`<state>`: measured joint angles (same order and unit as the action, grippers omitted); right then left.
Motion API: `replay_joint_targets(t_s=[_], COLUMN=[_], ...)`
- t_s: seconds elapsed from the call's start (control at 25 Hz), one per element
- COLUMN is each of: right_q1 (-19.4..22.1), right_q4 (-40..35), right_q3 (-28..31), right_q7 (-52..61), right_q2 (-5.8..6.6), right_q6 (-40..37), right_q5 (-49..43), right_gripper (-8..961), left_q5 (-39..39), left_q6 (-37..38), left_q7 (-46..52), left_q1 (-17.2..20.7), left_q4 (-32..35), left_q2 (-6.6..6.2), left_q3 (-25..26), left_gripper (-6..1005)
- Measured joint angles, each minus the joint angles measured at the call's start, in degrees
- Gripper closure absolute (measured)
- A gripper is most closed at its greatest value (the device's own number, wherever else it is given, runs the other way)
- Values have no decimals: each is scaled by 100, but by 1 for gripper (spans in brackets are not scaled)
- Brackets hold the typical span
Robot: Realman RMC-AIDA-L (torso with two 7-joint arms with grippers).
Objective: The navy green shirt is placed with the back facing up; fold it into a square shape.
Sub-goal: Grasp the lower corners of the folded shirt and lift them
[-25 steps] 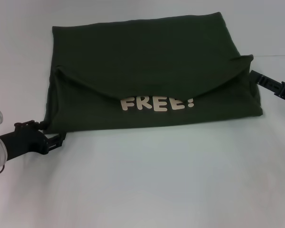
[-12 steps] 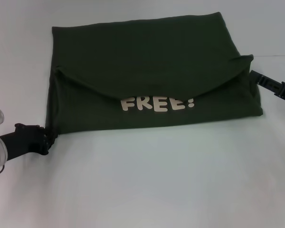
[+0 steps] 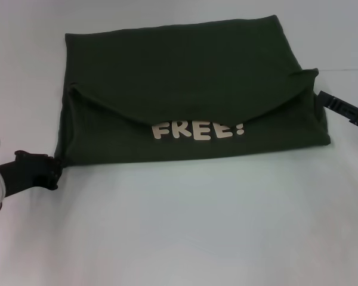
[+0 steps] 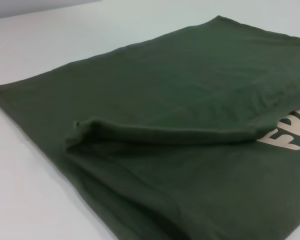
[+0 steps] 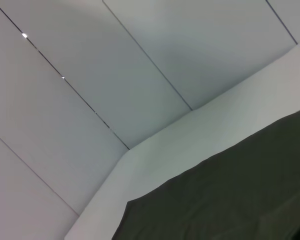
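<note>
The navy green shirt [image 3: 185,77] lies folded into a wide rectangle on the white table. A curved flap of its plain back lies over the front, and the cream letters "FREE!" [image 3: 197,129] show below the flap's edge. My left gripper [image 3: 55,171] is at the shirt's near left corner, touching or just beside it. My right gripper [image 3: 321,97] is at the shirt's right edge, level with the flap's end. The left wrist view shows the shirt [image 4: 180,100] close up with the flap's fold and part of the letters [image 4: 290,135]. The right wrist view shows a far part of the shirt [image 5: 240,190].
The white table [image 3: 197,226] stretches around the shirt, with bare surface in front of it. A panelled grey wall [image 5: 115,75] stands behind the table in the right wrist view.
My left gripper has closed its jaws at the shirt's near left corner. The right gripper has barely moved. The shirt lies as before.
</note>
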<state>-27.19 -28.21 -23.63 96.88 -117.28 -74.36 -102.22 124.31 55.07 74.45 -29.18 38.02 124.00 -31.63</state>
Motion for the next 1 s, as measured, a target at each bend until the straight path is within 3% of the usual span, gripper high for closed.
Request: replay_joint_targets(t_s=[0.44, 0.72, 1.0], right_q1=[31, -224, -651], right_q4=[-131, -638, -867], right_q3=[-87, -89, -146], right_q7=[1036, 2186, 2827], right_q2=[289, 380, 386], right_q6=[240, 575, 985], right_q5=[-993, -2098, -2993], right_gripper=[268, 268, 267], left_q5=[51, 51, 49], left_q6=[511, 519, 568], left_q7=[149, 149, 164], left_q1=[233, 251, 200], left_q4=[321, 316, 284], left_q2=[6, 10, 2], left_q3=[7, 10, -7], left_gripper=[1000, 1000, 1000])
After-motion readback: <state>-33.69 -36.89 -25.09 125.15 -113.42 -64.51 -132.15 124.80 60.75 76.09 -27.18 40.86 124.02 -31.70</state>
